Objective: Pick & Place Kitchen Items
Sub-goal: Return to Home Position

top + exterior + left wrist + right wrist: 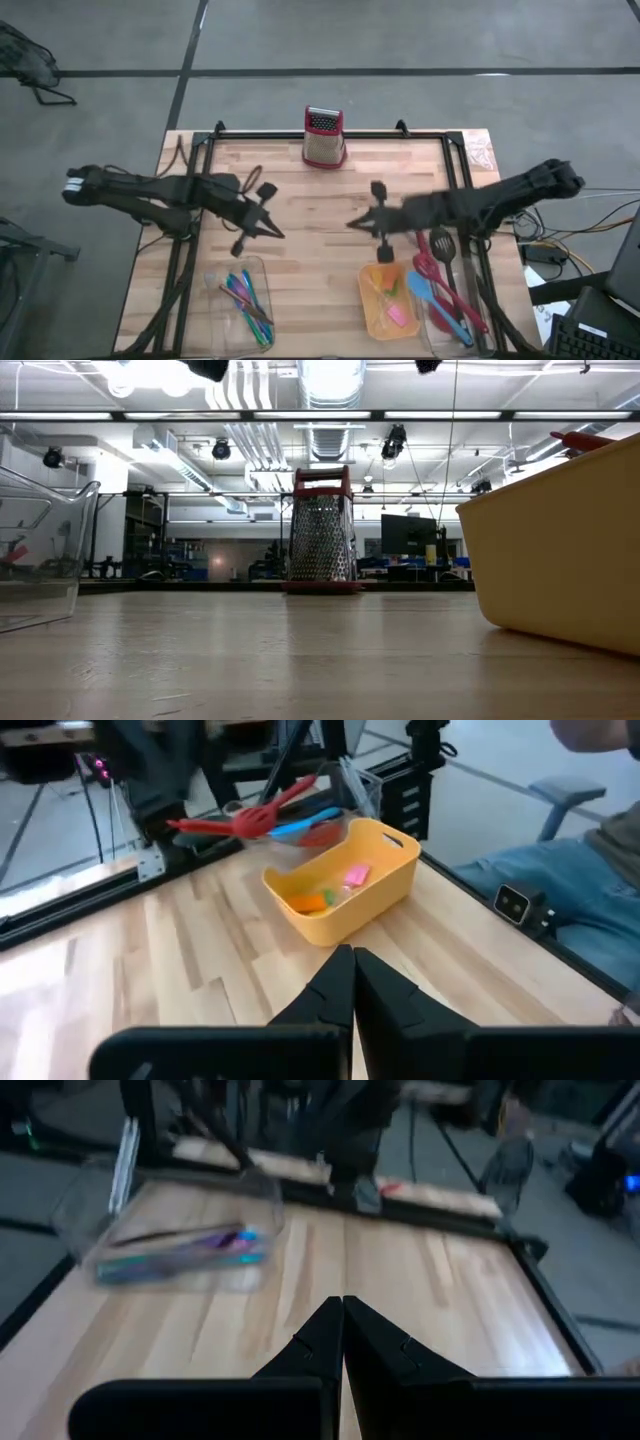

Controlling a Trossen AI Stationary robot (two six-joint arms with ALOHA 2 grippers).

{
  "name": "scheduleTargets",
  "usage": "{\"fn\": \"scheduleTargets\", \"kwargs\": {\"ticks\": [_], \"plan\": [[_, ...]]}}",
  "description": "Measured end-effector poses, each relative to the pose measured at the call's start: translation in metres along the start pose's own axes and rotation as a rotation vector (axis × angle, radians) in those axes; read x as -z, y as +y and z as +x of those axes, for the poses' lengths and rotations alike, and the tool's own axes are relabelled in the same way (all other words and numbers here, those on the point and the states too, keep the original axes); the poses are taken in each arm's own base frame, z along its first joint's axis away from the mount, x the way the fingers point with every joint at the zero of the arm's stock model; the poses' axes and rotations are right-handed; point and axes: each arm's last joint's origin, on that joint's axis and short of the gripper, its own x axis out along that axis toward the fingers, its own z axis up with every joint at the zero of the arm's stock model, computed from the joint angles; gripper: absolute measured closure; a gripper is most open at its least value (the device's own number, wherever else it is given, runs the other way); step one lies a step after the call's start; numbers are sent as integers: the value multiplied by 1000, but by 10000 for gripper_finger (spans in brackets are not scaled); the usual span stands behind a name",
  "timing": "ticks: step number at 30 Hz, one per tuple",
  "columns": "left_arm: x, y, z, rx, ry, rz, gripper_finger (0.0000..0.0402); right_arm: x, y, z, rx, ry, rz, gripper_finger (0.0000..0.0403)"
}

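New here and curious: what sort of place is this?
Likely a robotics lab, not a kitchen: bare ceiling ducts overhead, a monitor behind, and the left arm and right arm above a wooden table.

High view looks down, low view level, both showing the grater (324, 137).

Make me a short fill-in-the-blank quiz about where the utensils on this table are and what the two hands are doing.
The thin sticks lie in the clear bin on the ____ arm's side.
The grater has a ____ top.
The left hand and right hand are both ____, holding nothing.
The red and blue spoons lie beside the yellow bin, on the ____ arm's side.
Missing words: left, red, shut, right.
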Motion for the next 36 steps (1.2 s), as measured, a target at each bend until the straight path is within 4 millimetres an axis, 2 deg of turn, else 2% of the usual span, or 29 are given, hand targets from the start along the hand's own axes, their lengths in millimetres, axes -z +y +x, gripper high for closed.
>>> {"fn": "scheduleTargets", "kwargs": {"ticks": [6,9,13,16,24,29,36], "plan": [[25,-2,-21,-73,-29,-26,397,30,-52,-24,-63,-102,23,395],[38,-2,-31,-120,-70,-33,395,46,-68,-40,-50,-146,59,394],[52,-4,-42,-158,-141,-51,394,63,-80,-63,83,-181,107,394],[62,-8,-46,-163,-147,-79,396,75,-81,-78,152,-203,133,394],[75,-21,-61,-168,-202,-119,392,110,-71,-111,169,-298,104,394],[84,-29,-70,-178,-238,-106,396,135,-65,-120,168,-342,133,394],[103,-37,-72,-182,-274,-125,390,162,-57,-127,120,-409,133,394]]}}
